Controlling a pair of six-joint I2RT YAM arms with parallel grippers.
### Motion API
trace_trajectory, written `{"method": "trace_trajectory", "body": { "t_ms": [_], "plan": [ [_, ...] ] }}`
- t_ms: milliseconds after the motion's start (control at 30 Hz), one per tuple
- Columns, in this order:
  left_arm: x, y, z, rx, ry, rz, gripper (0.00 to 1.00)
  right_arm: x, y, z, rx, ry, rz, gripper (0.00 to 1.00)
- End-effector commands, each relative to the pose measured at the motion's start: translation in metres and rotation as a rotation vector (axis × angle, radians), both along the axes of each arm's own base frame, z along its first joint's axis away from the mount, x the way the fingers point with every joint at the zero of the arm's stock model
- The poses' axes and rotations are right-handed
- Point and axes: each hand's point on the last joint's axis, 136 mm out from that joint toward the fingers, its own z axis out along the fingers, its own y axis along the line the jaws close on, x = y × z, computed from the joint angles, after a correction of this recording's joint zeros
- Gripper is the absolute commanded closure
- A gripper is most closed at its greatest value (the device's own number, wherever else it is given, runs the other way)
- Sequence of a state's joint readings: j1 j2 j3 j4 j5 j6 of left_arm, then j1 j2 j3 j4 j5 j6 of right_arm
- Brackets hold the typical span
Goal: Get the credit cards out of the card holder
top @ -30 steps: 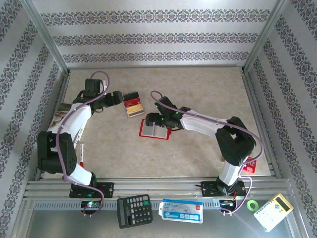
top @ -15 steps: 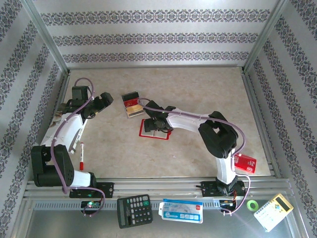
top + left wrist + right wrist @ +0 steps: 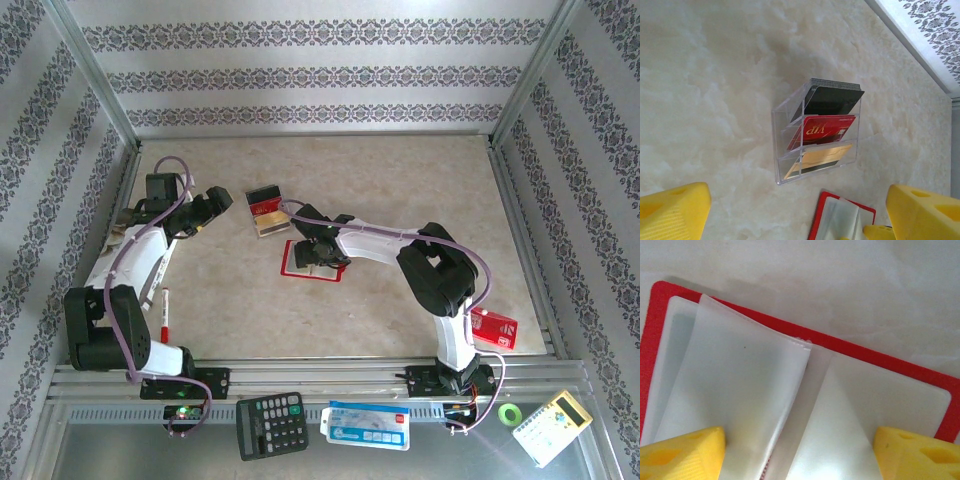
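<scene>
Right gripper (image 3: 800, 452) is hovering low over the open card holder (image 3: 880, 362), which is lying flat at mid-table (image 3: 400, 180). Its fingers are standing spread to either side of the pale pocket leaves (image 3: 740, 385), gripping nothing. No card is showing in the pockets seen. Judged best: pinching one leaf by its free edge and lifting slowly, so the holder is not dragging. Beyond, the credit cards (image 3: 826, 131) (black, red, gold) are standing in a clear tiered rack (image 3: 782, 117). Left gripper (image 3: 797, 210) is facing it, fingers wide, empty.
</scene>
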State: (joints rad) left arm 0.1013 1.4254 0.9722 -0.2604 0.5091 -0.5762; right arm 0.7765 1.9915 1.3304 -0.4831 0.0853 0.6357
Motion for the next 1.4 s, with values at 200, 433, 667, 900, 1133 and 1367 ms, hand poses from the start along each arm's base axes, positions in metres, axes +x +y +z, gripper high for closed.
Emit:
{"method": "trace_trajectory", "body": {
  "t_ms": [200,433,667,900,1133,1367],
  "plan": [
    [0.004,-0.010,0.008,-0.060,-0.019,-0.061,0.09,-0.017,-0.016,-0.024,0.013,0.085,-0.036,0.32],
    [-0.014,-0.038,-0.010,-0.147,0.033,-0.124,0.14,-0.015,-0.018,-0.020,0.058,0.065,-0.066,0.42],
    [-0.047,-0.069,-0.037,-0.029,0.164,-0.165,0.30,-0.016,-0.017,-0.015,0.116,0.064,-0.096,0.48],
    [-0.066,-0.136,-0.053,-0.101,0.195,-0.303,0.52,-0.015,-0.020,-0.018,0.119,0.071,-0.126,0.53],
    [-0.070,-0.173,-0.075,-0.109,0.240,-0.363,0.63,-0.016,-0.022,-0.019,0.122,0.070,-0.139,0.57],
    [-0.070,-0.194,-0.098,-0.072,0.291,-0.408,0.66,-0.016,-0.023,-0.017,0.129,0.065,-0.142,0.58]
  ]
}}
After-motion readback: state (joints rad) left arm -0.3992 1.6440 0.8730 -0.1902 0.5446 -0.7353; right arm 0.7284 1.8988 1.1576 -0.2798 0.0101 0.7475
